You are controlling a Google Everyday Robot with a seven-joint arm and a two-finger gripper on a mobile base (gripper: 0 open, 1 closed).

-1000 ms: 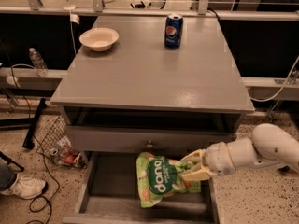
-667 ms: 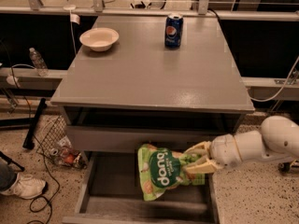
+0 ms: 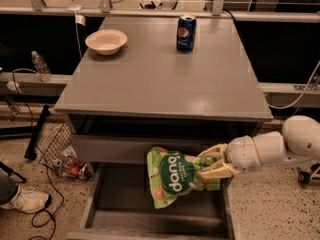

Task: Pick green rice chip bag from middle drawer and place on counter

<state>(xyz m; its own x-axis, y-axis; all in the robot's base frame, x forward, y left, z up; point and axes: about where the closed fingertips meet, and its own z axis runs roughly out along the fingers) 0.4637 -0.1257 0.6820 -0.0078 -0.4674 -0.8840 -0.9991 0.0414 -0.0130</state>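
Green rice chip bag [image 3: 172, 181] (right edge hidden) hangs clamped in gripper [image 3: 207, 165] above middle drawer [image 3: 122, 201].

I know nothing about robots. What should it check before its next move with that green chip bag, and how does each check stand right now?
1. Grip: the cream pincer is shut on the right edge of the crinkly light-green snack bag: ok.
2. Bag clear of the walls of the open grey wooden drawer tray: cannot tell.
3. Path up past the overhanging front edge of the flat grey counter top: cannot tell; the bag hangs below it.
4. Bare landing room on the counter's front half: ok.
5. White round bowl and blue soda can stand at the back, away from that spot: ok.
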